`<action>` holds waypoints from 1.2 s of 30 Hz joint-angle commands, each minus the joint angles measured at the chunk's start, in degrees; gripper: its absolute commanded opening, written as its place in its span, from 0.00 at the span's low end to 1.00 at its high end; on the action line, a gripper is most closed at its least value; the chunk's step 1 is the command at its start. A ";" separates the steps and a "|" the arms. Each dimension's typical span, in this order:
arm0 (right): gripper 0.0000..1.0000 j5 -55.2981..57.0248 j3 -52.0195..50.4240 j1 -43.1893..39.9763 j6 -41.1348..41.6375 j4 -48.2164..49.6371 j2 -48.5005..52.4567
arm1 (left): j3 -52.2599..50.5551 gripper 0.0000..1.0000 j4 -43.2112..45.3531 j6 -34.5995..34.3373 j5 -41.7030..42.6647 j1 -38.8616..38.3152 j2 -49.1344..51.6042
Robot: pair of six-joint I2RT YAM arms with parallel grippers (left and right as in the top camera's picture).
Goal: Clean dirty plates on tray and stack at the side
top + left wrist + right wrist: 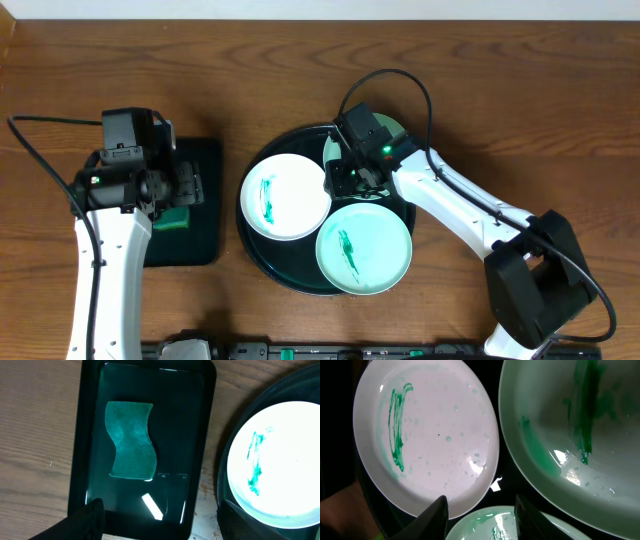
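Your right gripper (481,512) hangs half-spread, clasping nothing, among the smeared white plate (285,195), turquoise plate (365,248) and second turquoise plate (396,130), all on the round tray (258,255), centre frame; your left gripper (160,522) gapes wide, empty, over the green sponge (131,440) in the rectangular tray (200,435), left.

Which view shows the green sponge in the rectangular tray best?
Left wrist: the green sponge lies whole and unobstructed in the rectangular tray. Overhead shows only a green corner of it beneath the left arm. Right wrist shows only plates, no sponge.
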 commanded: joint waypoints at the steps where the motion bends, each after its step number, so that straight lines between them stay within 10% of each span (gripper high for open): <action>1: 0.41 0.50 0.90 0.35 0.15 -0.04 0.04 | 1.25 0.73 -0.13 -0.31 -0.68 -0.28 -0.68; 29: 0.38 0.98 0.92 1.22 0.20 -0.04 0.20 | 1.25 0.73 -0.15 -0.31 -0.70 -0.28 -0.68; 32: 0.14 2.75 0.92 1.81 1.18 0.22 0.92 | 1.25 0.72 -0.13 -0.28 -0.70 -0.28 -0.68; 36: 0.23 3.69 0.92 2.16 2.10 0.20 2.64 | 1.25 0.73 -0.13 -0.31 -0.68 -0.28 -0.68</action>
